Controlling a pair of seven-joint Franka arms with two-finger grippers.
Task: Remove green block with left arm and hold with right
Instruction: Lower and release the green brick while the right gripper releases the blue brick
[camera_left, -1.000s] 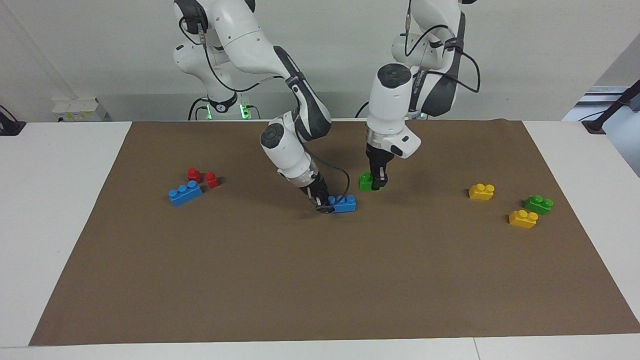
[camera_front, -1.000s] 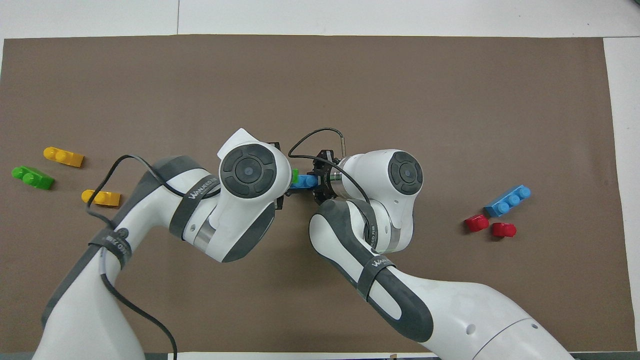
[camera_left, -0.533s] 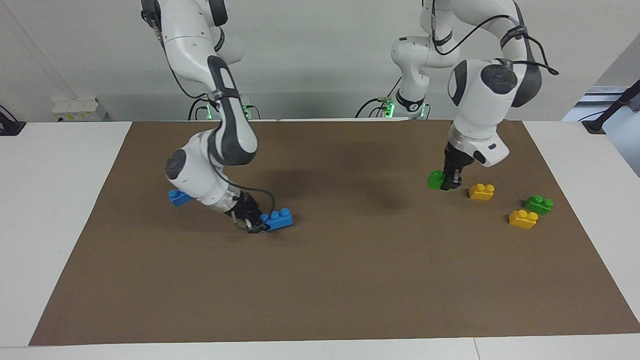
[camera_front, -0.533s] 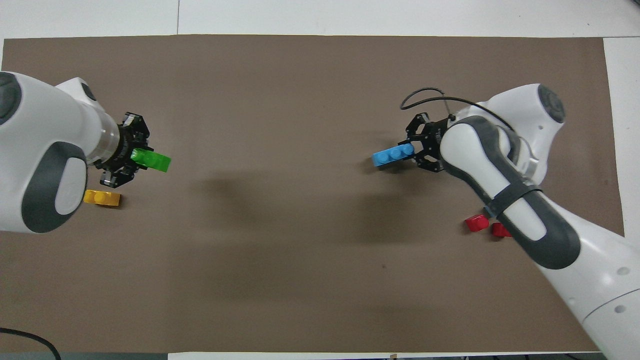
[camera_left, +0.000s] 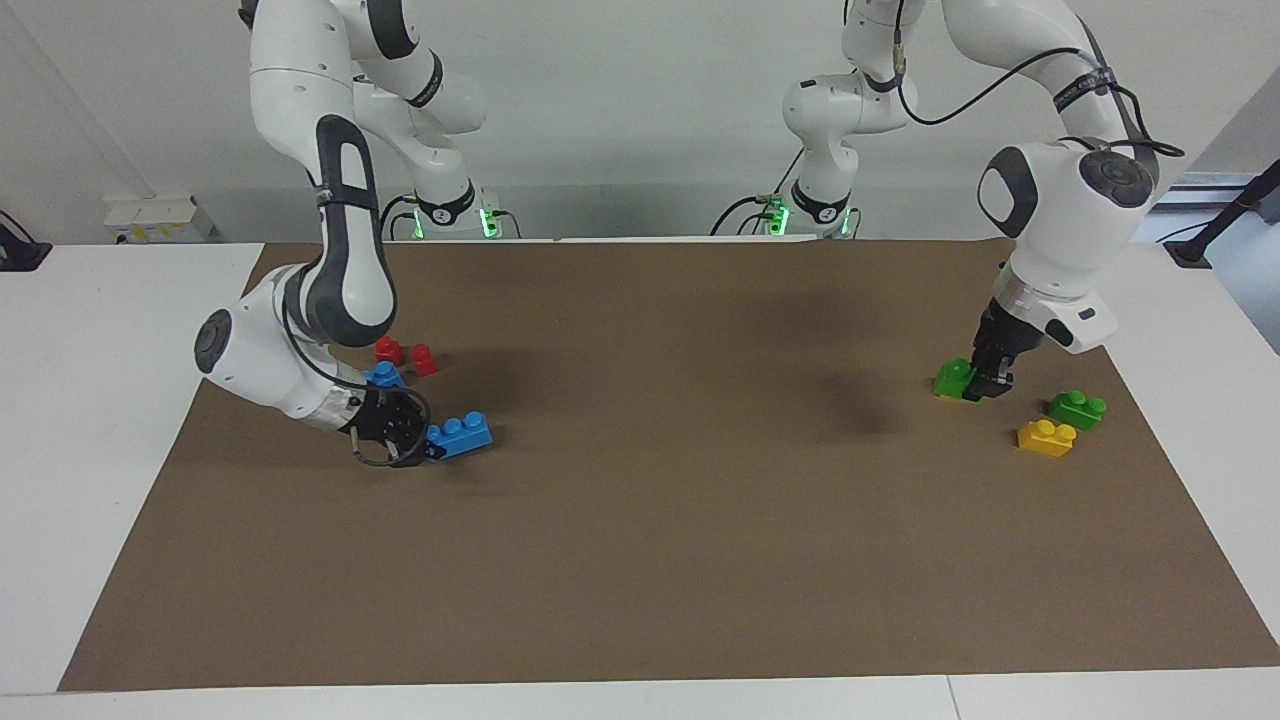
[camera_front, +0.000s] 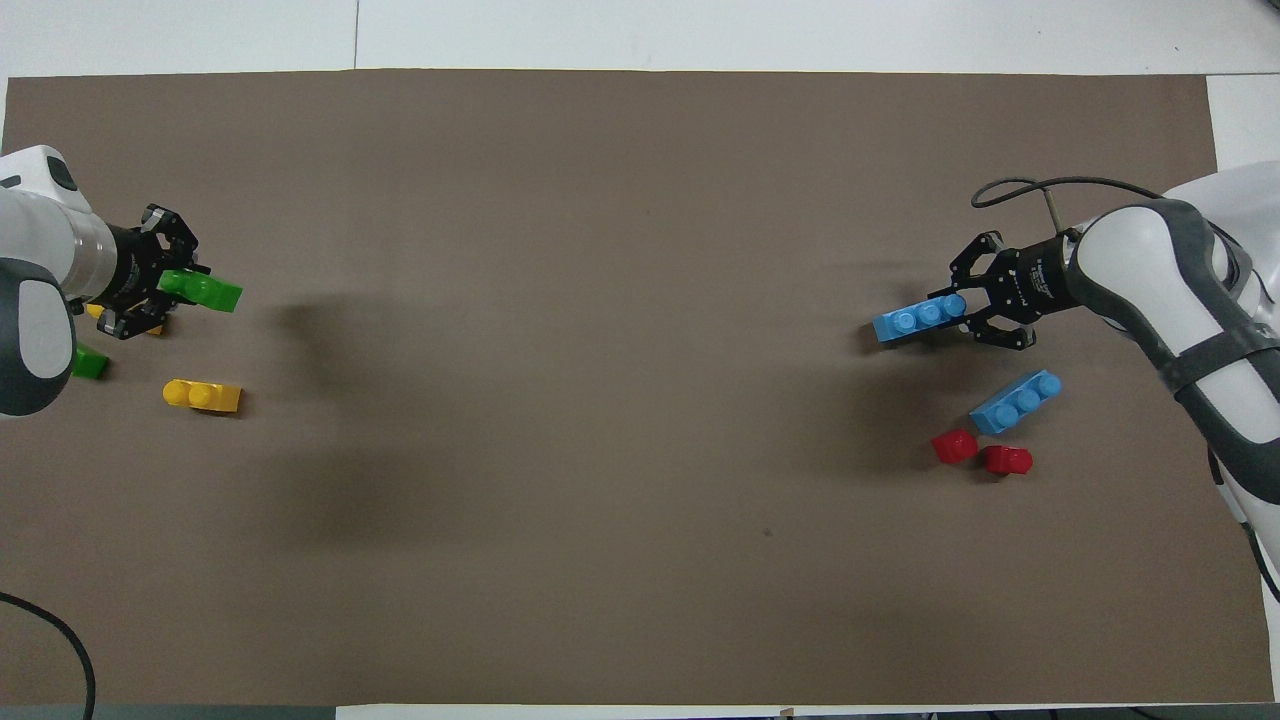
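At nine o'clock of the overhead view, we see the left gripper (camera_front: 165, 290) clamped on the green block (camera_front: 205, 291) over a yellow brick (camera_front: 97, 312); at three o'clock, the right gripper (camera_front: 960, 305) clamps a blue brick (camera_front: 915, 319).

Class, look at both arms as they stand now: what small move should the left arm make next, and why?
Probably lower and open: the left gripper holds the green block high above the mat among a yellow brick and another green brick, while the right gripper holds the blue brick well apart.

Brown-matted table (camera_left: 640, 560): blue brick (camera_front: 1015, 401), red pieces (camera_front: 982, 453), yellow brick (camera_front: 203, 396).
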